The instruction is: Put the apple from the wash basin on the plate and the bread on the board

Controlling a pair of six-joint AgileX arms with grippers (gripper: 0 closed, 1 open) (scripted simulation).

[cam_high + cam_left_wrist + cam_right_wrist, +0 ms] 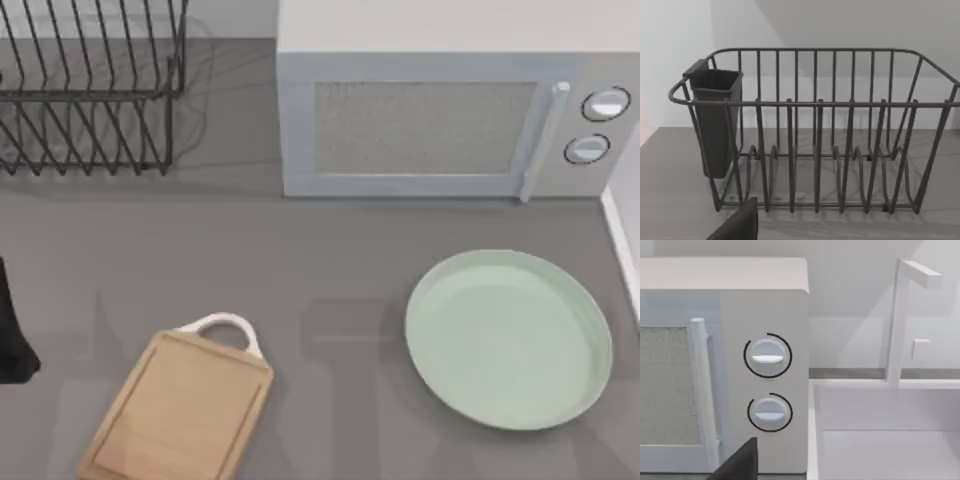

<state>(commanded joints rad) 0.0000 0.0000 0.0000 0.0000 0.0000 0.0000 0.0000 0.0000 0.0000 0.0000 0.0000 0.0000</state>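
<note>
The pale green plate lies empty on the table's right side. The light wooden board, also bare, lies at the front left with its white loop handle pointing toward the back. The white wash basin stands right of the microwave, and its rim shows at the table's right edge. The apple and the bread are out of view. A dark part of my left gripper shows before the dish rack, with the left arm at the table's left edge. A dark part of my right gripper faces the microwave's knobs.
A black wire dish rack with a dark cutlery cup stands at the back left. A white microwave fills the back centre and right. A white faucet rises behind the basin. Grey tabletop lies between board and plate.
</note>
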